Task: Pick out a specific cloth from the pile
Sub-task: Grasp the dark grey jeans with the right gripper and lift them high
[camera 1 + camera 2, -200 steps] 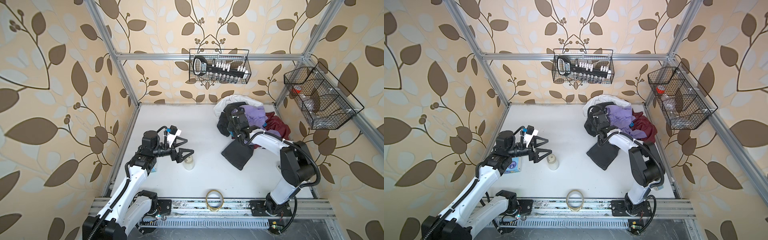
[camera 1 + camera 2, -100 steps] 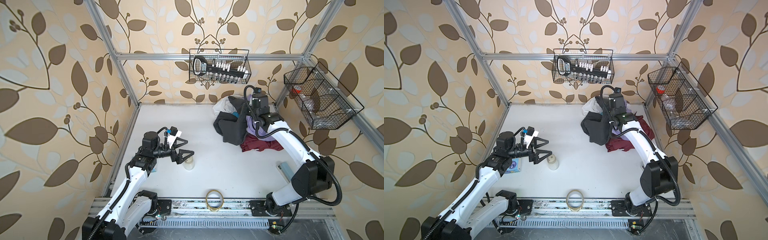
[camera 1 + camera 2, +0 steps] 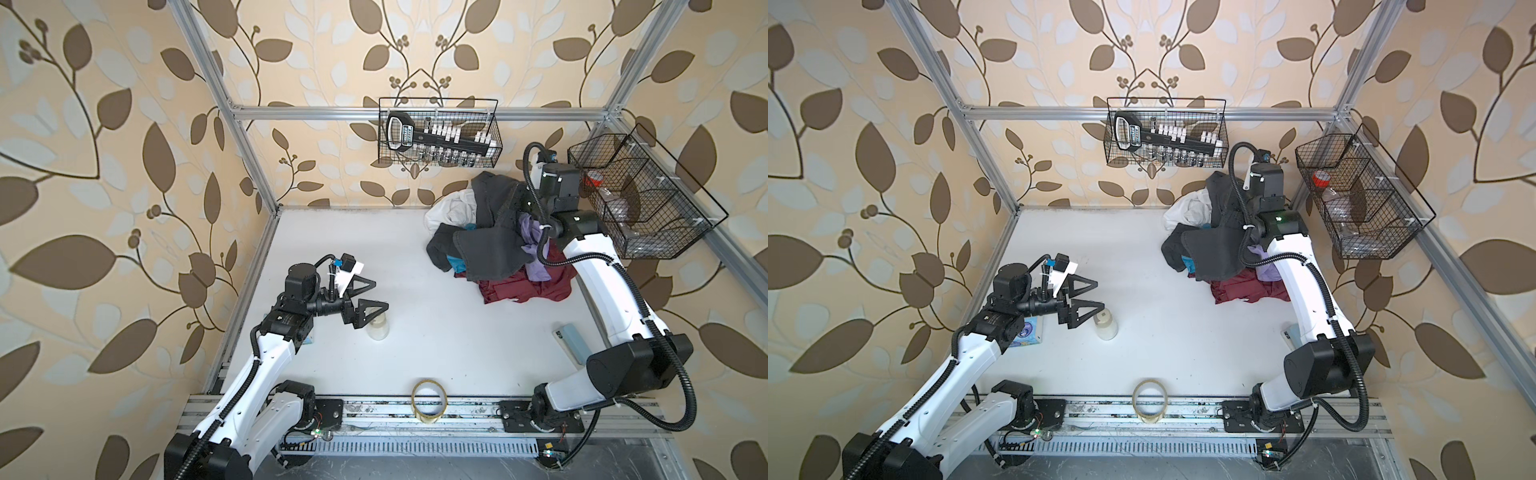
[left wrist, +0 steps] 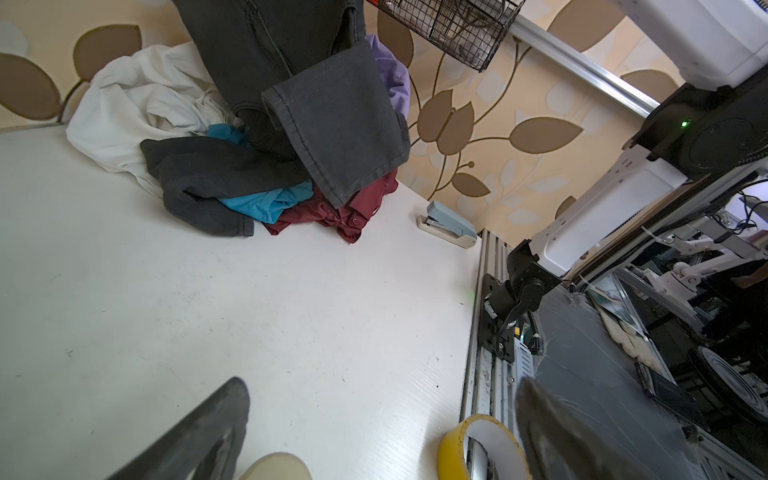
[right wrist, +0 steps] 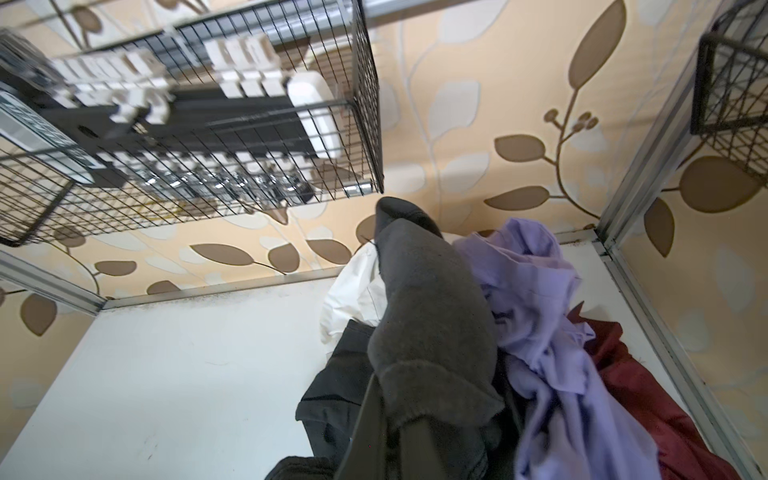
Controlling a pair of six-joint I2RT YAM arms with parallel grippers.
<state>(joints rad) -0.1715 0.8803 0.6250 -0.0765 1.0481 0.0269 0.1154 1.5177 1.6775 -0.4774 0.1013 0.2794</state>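
R gripper [image 5: 395, 419]: jaws pressed tight on a fold of the charcoal trousers [image 3: 490, 249], held high at the back-right corner. One leg hangs free over the pile [image 3: 515, 286]; its hem is clear in the left wrist view. L gripper [image 3: 381, 296]: jaws spread, empty, hovering just over the small white bottle [image 3: 377, 330], well apart from the pile. Risks, in my judgement: (1) A second dark length [image 4: 199, 183] lies on the table [image 4: 208, 291] under the teal garment [image 4: 266, 203]. Can't tell if it's the other leg; if so, pulling further will drag the teal and the maroon garment [image 4: 353, 208] along. (2) The lilac shirt [image 5: 536, 299] touches the held fold in the right wrist view and may snag and ride up. (3) You're pinching thick denim by a fold only, so the wt of the hanging leg could slip it out. (4) The R wrist sits near the back-wall wire basket [image 3: 436, 99] and the side basket [image 3: 673, 232]; more lift or swing risks a strike. Writing: the black tool holder [image 3: 1129, 133] in the back basket has a label, too small to read. Round print on the blue packet [image 3: 1027, 332] at the table's left edge is illegible. Stapler [image 4: 449, 226] and tape roll [image 3: 429, 401]: no markings seen.
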